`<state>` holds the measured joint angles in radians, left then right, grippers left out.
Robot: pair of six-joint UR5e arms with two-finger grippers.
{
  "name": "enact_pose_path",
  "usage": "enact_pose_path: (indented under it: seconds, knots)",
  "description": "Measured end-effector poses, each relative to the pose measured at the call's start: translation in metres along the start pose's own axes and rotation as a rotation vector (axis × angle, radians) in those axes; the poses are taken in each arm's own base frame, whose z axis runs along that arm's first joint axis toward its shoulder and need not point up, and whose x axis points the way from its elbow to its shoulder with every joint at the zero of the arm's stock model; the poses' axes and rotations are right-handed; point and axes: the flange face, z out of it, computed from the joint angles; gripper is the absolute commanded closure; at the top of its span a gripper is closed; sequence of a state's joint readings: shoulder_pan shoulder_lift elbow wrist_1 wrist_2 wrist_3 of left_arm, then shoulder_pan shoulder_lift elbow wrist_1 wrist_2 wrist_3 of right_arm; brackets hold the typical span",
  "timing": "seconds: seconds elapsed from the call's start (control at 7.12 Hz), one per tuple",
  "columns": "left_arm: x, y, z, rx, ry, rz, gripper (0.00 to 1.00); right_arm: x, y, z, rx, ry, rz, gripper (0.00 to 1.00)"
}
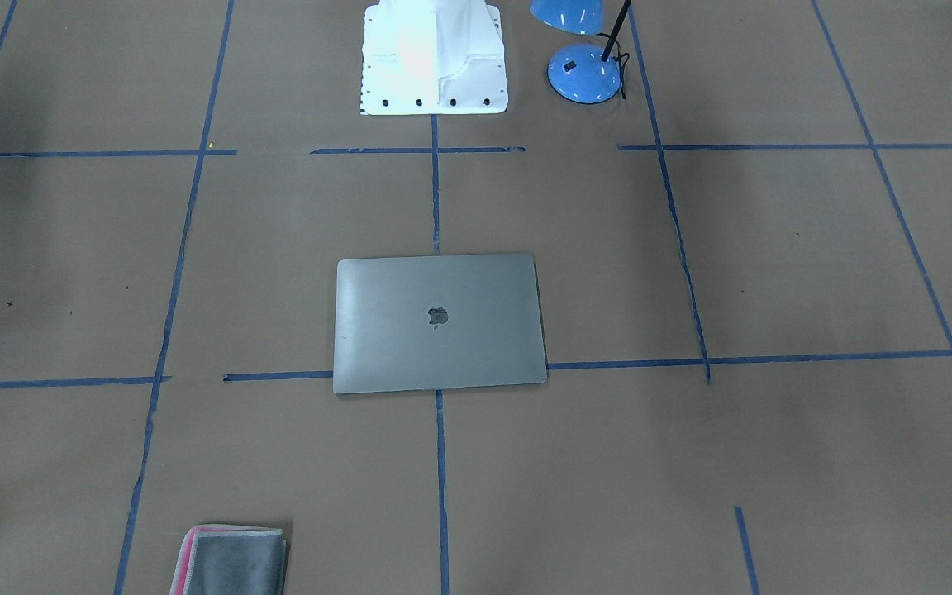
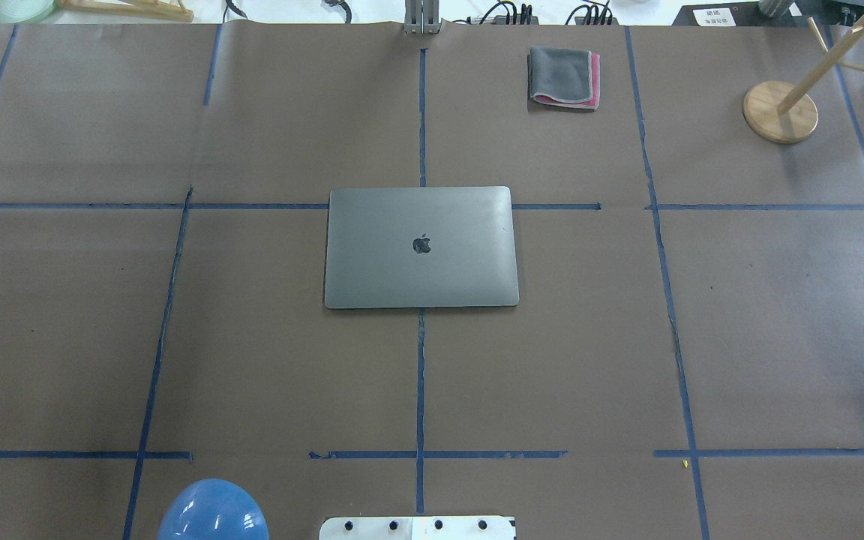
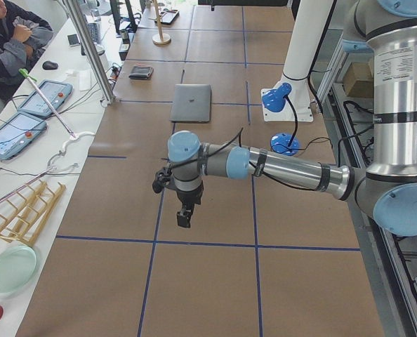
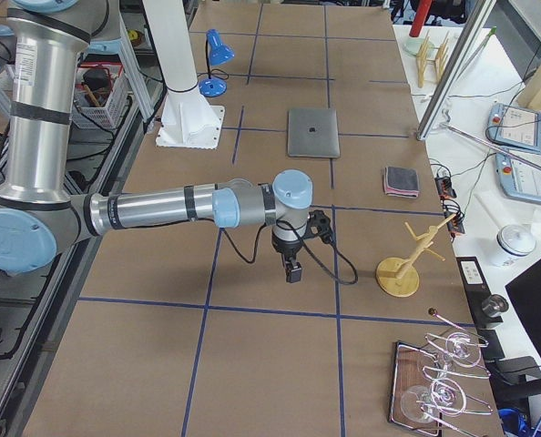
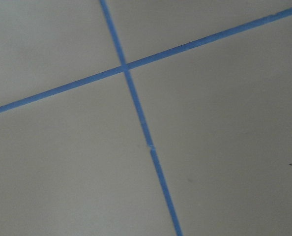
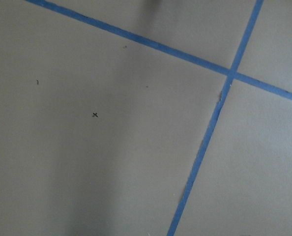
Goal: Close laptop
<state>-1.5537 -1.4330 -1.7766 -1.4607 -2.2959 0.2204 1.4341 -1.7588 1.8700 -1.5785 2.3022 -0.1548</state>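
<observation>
- My left claw and right claw hang over the brown paper worktop, well apart from the job. I cannot tell whether they are released or clenched.
- Mid-worktop, the laptop lies flat: smooth grey metal lid up, rounded corners, dark logo up. I judge the closing done, and my next move need only stay clear.
- Farthest off is a soft folded cloth.

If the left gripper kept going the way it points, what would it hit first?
The left gripper points downward, so probably just the bare paper-covered table, near a crossing of blue tape lines.
</observation>
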Motion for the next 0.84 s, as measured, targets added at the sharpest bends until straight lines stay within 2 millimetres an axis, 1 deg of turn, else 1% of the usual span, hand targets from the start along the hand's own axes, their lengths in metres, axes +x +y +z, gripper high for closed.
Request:
enact_pose_path:
  seconds: [0.14,0.28,0.42,0.84]
  knots:
    - [-0.015,0.016,0.009,-0.012,0.019,-0.03,0.01,0.018,0.016,0.001,0.004,-0.014,0.03,0.0]
    - [-0.024,0.026,0.017,-0.026,0.028,-0.054,0.01,0.027,0.025,0.001,0.007,-0.019,0.051,0.0]
    - [-0.028,0.03,0.021,-0.034,0.032,-0.065,0.01,0.03,0.029,0.001,0.007,-0.021,0.061,0.0]
    - [-0.019,0.028,0.007,-0.01,0.029,-0.091,0.01,0.031,0.036,0.002,0.003,-0.026,0.07,0.0]
